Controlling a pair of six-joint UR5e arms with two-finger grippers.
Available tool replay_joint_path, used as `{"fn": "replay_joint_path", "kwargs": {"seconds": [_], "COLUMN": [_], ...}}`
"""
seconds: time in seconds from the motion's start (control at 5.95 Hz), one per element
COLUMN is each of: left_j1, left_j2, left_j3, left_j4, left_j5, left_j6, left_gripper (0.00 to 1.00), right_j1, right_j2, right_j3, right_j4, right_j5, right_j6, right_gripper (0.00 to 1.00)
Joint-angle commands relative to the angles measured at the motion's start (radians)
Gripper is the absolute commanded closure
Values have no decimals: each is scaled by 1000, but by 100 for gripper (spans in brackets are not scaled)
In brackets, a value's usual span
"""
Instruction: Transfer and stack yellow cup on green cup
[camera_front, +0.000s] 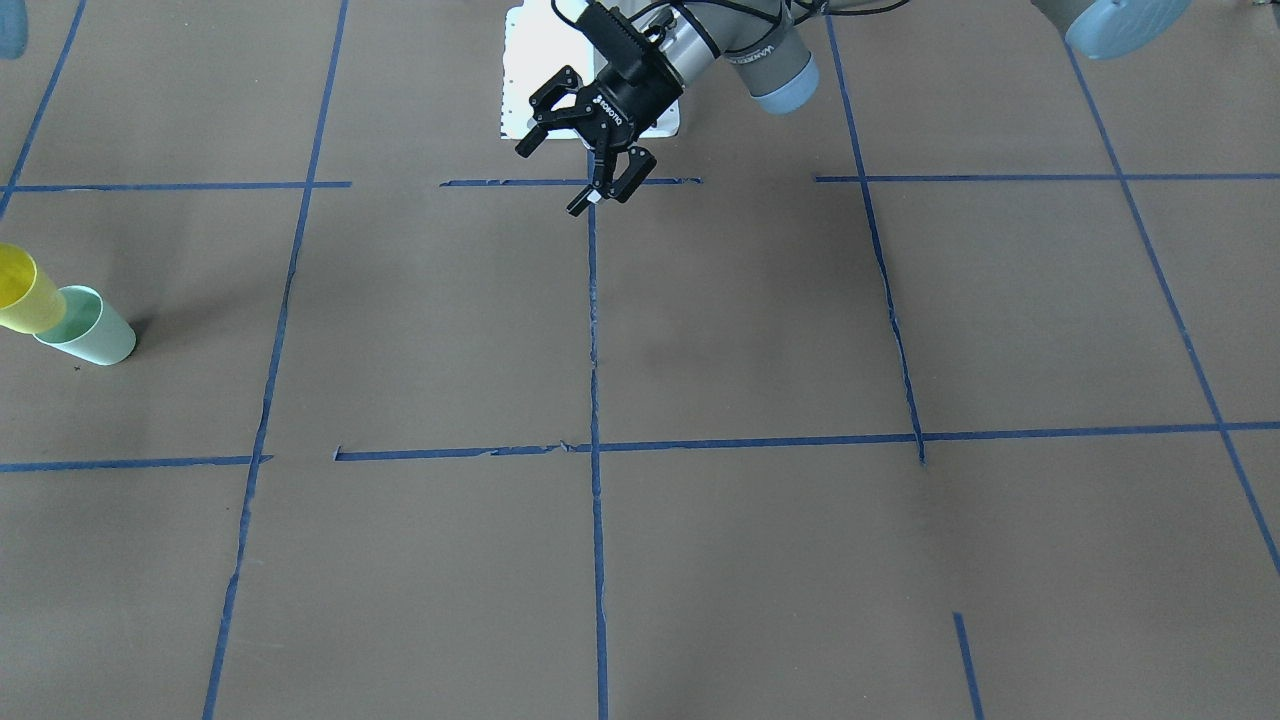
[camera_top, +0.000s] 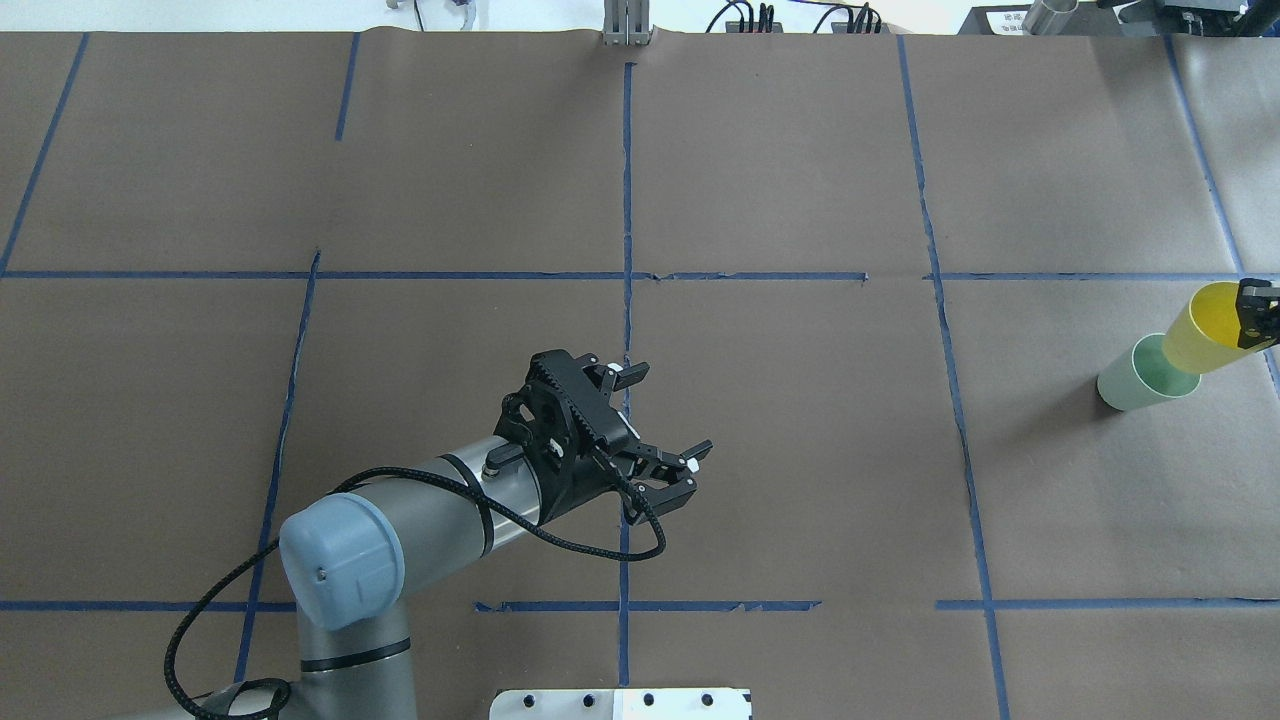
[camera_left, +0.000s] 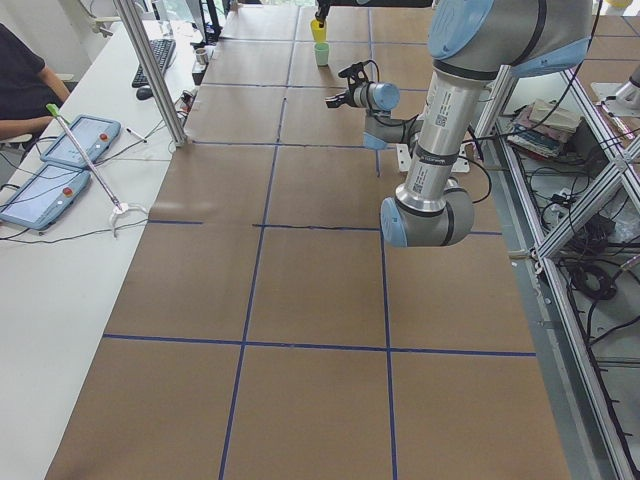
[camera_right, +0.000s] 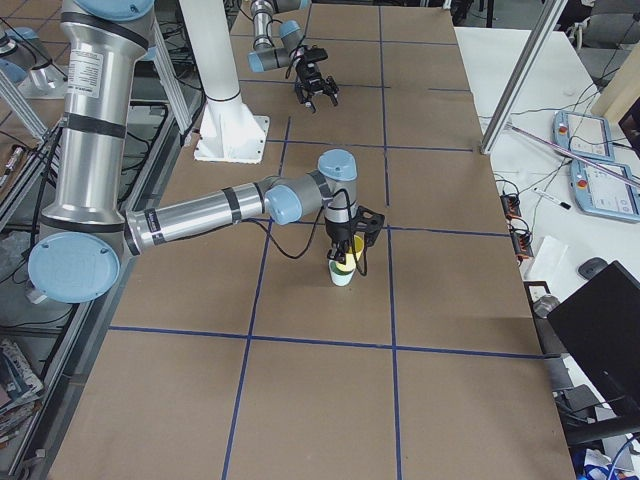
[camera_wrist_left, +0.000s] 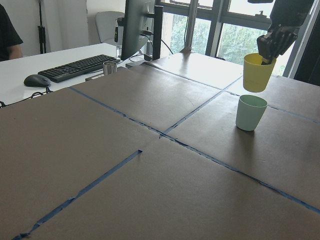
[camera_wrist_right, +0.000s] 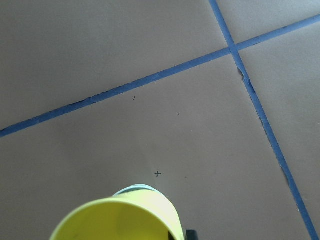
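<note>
At the desk's right end, front-facing view: the yellow cup is cut by the frame edge and overlaps the near rim of the green cup, which stands mouth up on the paper. Height between them cannot be read here.
Over the desk's middle, same view: the left gripper hangs with jaws spread and empty, well apart from both cups.
Overhead view, right edge: only a tip of the right gripper shows, set on the yellow cup's rim. The green cup lies just beside it, toward the desk's middle.
Overhead view, left gripper: spread, holding nothing, and the farther of the two from the cups.
Left-end view: both cups are tiny at the far end, the yellow cup above the green cup. Nothing finer can be told.
Right-end view: the right arm reaches out over the cups, and the yellow cup sits over the green cup.
Left wrist view, the telling one: the right gripper pinches the yellow cup's wall, one finger inside. The cup is mouth up, its axis near upright, and its base is clear of the green cup's rim and a little off centre.
Right wrist view: the yellow cup's rim fills the bottom of the frame. A sliver of the green cup peeks out beyond it, which confirms the offset.
Coming move, as I judge it: a small sideways correction to line up the two axes, then straight down into the green cup.
</note>
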Motion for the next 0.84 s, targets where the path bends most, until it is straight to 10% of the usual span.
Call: {"fn": "replay_joint_path", "kwargs": {"seconds": [0.0, 0.17, 0.34, 0.67], "left_j1": [0, 0, 3, 6], "left_j2": [0, 0, 0, -1], "left_j3": [1, 1, 1, -1], "left_j4": [0, -2, -2, 4], "left_j5": [0, 0, 0, 0], "left_j6": [0, -2, 0, -18], "left_gripper": [1, 1, 1, 1], "right_j1": [-14, -17, -21, -20], "right_j2": [1, 1, 1, 1], "right_j3": [-4, -4, -6, -6], "right_j4": [0, 0, 2, 24], "right_j5": [6, 9, 12, 14], "right_j6": [-6, -6, -4, -10], "right_gripper": [97, 81, 1, 0]}}
